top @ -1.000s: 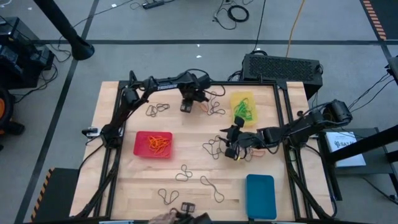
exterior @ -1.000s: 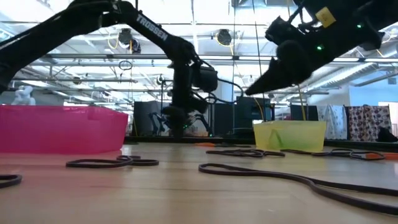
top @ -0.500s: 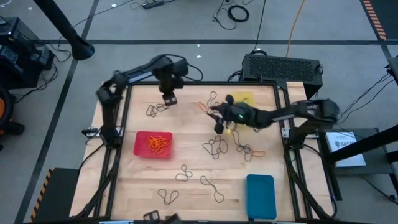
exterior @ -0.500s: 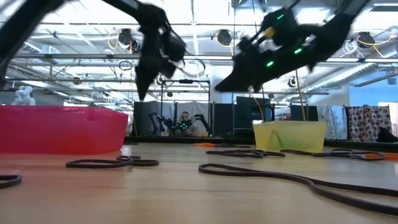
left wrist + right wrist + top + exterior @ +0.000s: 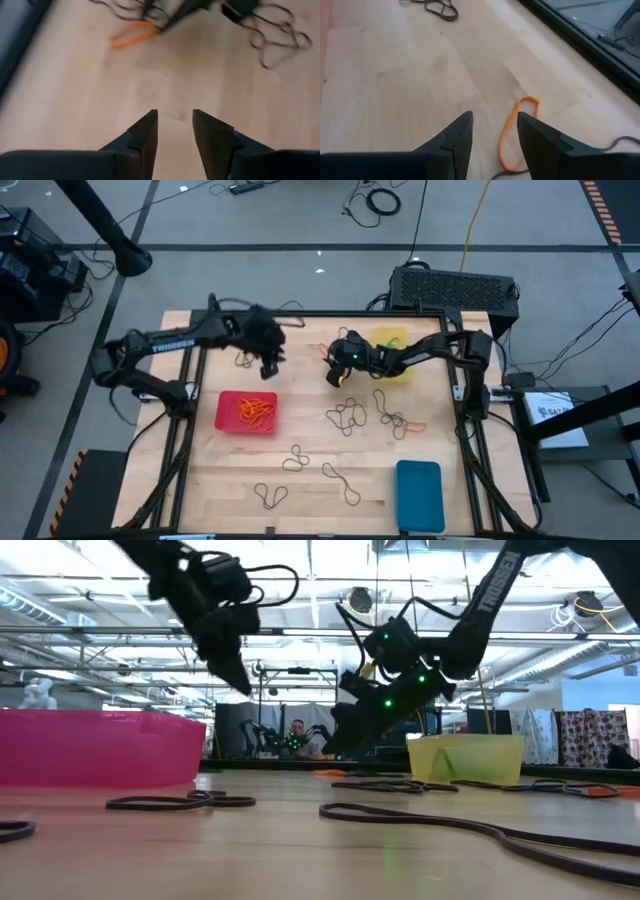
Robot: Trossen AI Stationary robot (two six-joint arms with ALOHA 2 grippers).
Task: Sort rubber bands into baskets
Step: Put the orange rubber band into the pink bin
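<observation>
Baskets — three: red (image 5: 246,412), yellow (image 5: 391,340), blue (image 5: 418,496).

Bright overhead light (arms motion-blurred), soft shadows.

1 overhead, 1 tabletop-level, 2 close wrist cameras share the table (image 5: 300,490).

Three baskets (image 5: 246,411) are being carried by the surface (image 5: 310,435), two at its sides, one at its near edge. Rubber bands (image 5: 349,416) are being left scattered between them.
</observation>
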